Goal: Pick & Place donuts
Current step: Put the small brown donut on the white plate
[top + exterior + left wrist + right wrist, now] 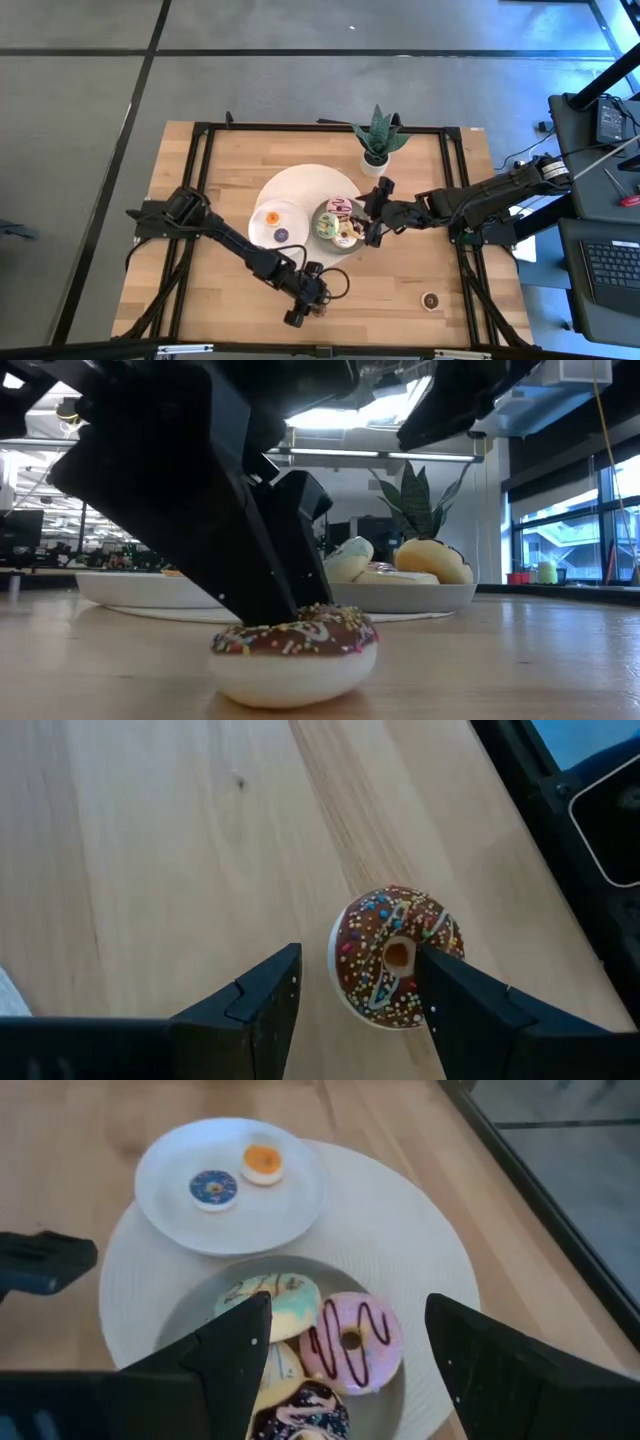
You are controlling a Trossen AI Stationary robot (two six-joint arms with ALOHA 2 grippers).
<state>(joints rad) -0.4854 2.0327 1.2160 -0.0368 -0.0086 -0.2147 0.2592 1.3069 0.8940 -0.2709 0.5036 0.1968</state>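
A chocolate donut with coloured sprinkles (385, 945) lies flat on the wood near the table's near edge. My left gripper (355, 960) is open and low over it, one finger beside it and the other over its middle. My right gripper (348, 1305) hangs open above the grey plate (190, 1315), touching nothing. That plate holds several donuts, among them a pink one (350, 1342) and a cream-and-green one (275, 1305). A small orange donut (263, 1162) and a small purple one (213, 1187) lie on the white plate (295, 1210). Another small chocolate donut (430, 300) rests on the table to the right. My left gripper comes down at the chocolate donut from above, slanting. One fingertip (440, 990) stands over the donut's hole (398, 956), and in the low view it reaches down to the iced top (300, 628). Whether it touches, I cannot tell. The donut lies flat on the table.
Both plates sit on a large round white mat (310, 185) at the table's middle. A potted plant (378, 140) stands at the far edge, behind my right gripper (372, 215). Bare wood lies left of my left gripper (305, 300) and along the near edge.
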